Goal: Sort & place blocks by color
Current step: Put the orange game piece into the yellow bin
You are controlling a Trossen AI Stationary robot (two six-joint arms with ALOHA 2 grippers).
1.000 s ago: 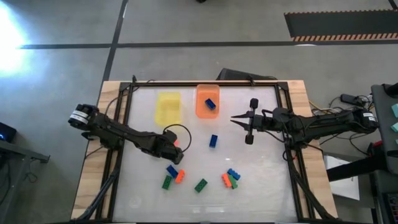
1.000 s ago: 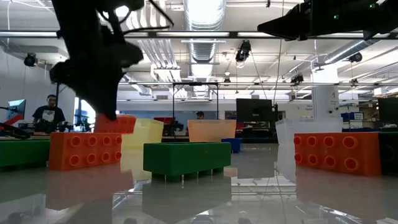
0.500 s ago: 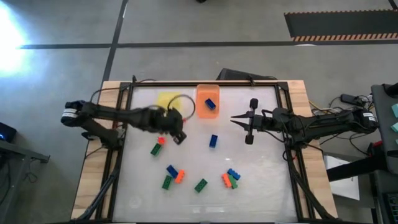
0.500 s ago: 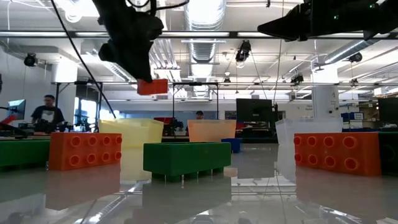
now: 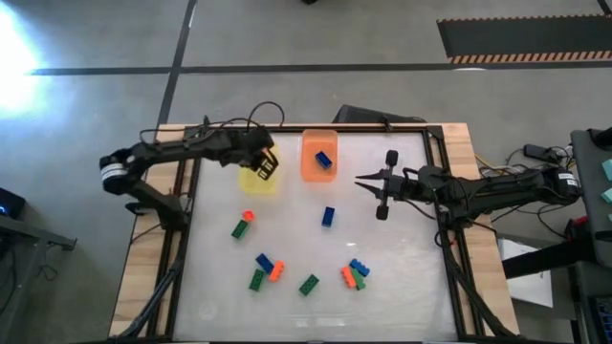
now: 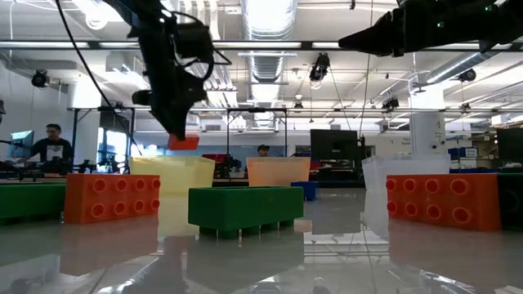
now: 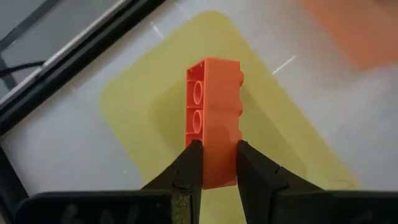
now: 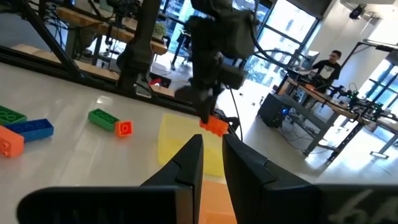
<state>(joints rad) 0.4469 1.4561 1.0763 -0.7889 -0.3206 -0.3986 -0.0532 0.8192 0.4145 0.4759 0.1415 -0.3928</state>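
A: Orange block [image 7: 212,121] pinched end-on in the left gripper [image 7: 214,169], hanging directly above the yellow tray [image 5: 258,179].

B: Right gripper [image 5: 371,183]?

A: Fingers pressed nearly together, holding nothing, hovering beside the orange tray [image 5: 318,158], which contains one blue block [image 5: 324,160].

B: Other blocks?

A: Loose on the table [image 5: 402,287]: a blue one [image 5: 328,216] mid-table, green-orange pair [image 5: 242,225] nearer the left arm, mixed clusters along the near side.

Orange block [image 7: 213,118] lower end hidden between left pincer [image 7: 214,163] fingers; orange tray blurred, cropped, probably.
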